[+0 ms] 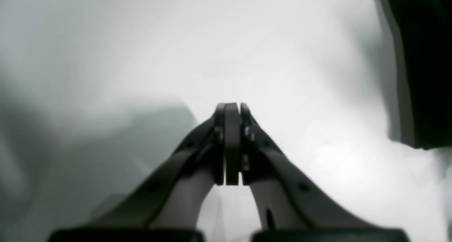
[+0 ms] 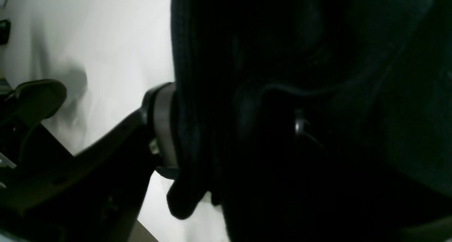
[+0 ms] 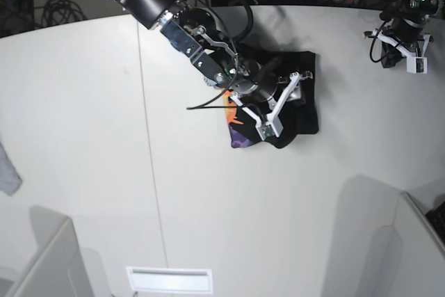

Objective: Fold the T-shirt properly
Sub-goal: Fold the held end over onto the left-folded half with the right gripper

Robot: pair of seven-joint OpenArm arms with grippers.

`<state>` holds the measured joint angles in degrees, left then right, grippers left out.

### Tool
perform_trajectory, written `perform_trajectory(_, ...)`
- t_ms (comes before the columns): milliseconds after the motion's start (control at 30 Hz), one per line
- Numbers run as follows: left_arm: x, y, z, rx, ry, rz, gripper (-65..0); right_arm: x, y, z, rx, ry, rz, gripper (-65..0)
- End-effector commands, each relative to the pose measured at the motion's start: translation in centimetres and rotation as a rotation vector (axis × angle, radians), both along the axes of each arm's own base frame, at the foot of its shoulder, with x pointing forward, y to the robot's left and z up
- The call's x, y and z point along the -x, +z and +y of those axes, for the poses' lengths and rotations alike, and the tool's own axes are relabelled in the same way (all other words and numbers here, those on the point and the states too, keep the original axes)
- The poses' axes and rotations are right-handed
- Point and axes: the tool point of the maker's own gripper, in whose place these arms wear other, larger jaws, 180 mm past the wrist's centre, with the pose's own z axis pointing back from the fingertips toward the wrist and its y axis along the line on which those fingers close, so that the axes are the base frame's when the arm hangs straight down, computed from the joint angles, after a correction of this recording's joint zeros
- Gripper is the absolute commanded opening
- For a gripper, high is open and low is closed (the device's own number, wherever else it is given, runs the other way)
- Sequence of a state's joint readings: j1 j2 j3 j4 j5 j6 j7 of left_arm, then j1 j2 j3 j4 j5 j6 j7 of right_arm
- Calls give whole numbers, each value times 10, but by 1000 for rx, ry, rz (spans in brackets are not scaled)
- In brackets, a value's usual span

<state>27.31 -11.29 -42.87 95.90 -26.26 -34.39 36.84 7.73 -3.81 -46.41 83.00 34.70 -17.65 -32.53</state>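
Observation:
The black T-shirt (image 3: 304,113) lies bunched in a small heap on the white table (image 3: 104,137), with its purple-and-orange print showing at the heap's left edge. My right gripper (image 3: 281,102) sits on the heap with its white fingers spread wide. In the right wrist view the black cloth (image 2: 317,58) fills the space between the jaws. It presses against the left finger pad (image 2: 163,125) and drapes over the other finger. My left gripper (image 1: 233,106) is shut and empty over bare table, far from the shirt at the back right (image 3: 402,46).
A small grey cloth scrap (image 3: 8,168) lies at the table's left edge. White partitions stand at the front left (image 3: 49,255) and front right (image 3: 410,241). Cables lie behind the table's back edge. A dark blurred shape (image 1: 420,58) fills the left wrist view's right side.

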Motion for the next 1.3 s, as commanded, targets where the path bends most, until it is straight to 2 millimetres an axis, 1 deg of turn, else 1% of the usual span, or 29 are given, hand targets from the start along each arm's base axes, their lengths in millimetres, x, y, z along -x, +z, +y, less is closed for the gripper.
perform_trajectory(0,-6,11,3,-13,-9,-37,-650,-12,21,10,-42,-3,-52,-306)
perform_trajectory(67,-5,10,3,-13,-8,-37,-650,-15,26,12,-42,9,-68,-305)
perform_trajectory(167,-5,10,3,-14,-8,-36,-650,-13,37,28,-41,66,-110,-305)
perform_trajectory(367,-5,10,3,-15,-10,-33,-650,-3,56,56,-48,164,-170,-303)
perform_trajectory(467,-5,10,3,-15,-10,-33,-650,7,63,70,-49,226,-199,-303)
perform_trajectory(700,-6,10,3,-13,-10,-37,-650,36,73,95,-13,397,-292,-303)
perform_trajectory(833,-6,11,3,-13,-11,-39,-650,42,101,101,-73,415,-347,-306)
perform_trajectory(900,-7,11,3,-13,-12,-38,-650,43,111,101,-93,418,-363,-308)
perform_trajectory(967,-7,11,0,-9,-16,-39,-650,43,112,101,-96,419,-365,-308)
perform_trajectory(1067,-8,12,-1,-9,-18,-45,-650,41,105,96,-79,414,-357,-317)
perform_trajectory(1100,-8,13,-1,-10,-20,-46,-650,35,102,91,-73,396,-353,-341)
perform_trajectory(1133,-9,13,-4,-6,-33,-50,-650,23,99,80,-65,358,-345,-396)
perform_trajectory(1200,-11,16,-12,8,-88,-65,-650,3,92,58,-61,269,-317,-540)
perform_trajectory(1233,-13,19,-16,29,-103,-83,-650,-13,88,42,-57,205,-298,-635)
perform_trajectory(1267,-15,21,-19,57,-98,-104,-650,-26,85,25,-57,146,-282,-650)
